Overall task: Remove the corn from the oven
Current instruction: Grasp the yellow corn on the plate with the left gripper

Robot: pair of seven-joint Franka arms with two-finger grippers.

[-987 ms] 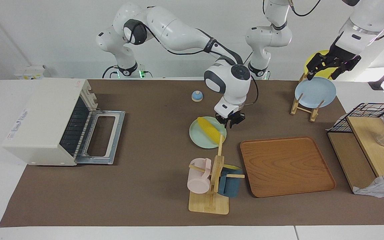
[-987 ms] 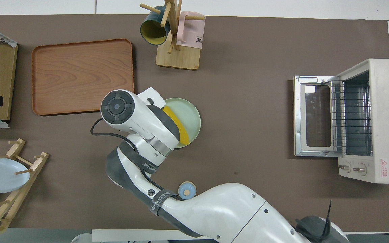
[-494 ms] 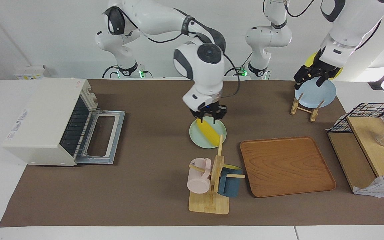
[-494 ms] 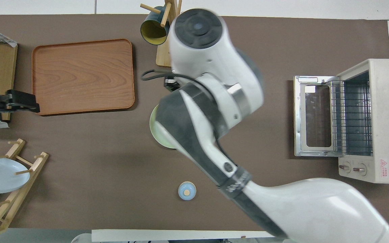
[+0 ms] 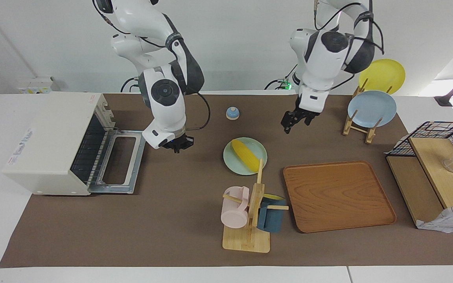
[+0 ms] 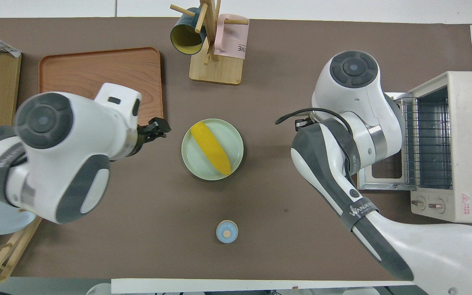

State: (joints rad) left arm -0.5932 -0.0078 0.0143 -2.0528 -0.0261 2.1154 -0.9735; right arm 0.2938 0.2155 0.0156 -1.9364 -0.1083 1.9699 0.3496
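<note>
Nothing is left inside the oven [image 5: 59, 141]: the corn [image 5: 246, 155] is laid on the green plate [image 5: 231, 165], the left end effector's fingers are open, the right one's nearly closed.

We have two high cameras. One sits across the table [image 5: 195, 236] and faces the robots, whose bases stand at the top of its frame. The other hangs above the robots' end and looks steeply down, arms entering from the bottom. Both share the brown mat, with the oven [image 5: 49, 141] [image 6: 453, 147] at frame left in one, frame right in the other.
</note>
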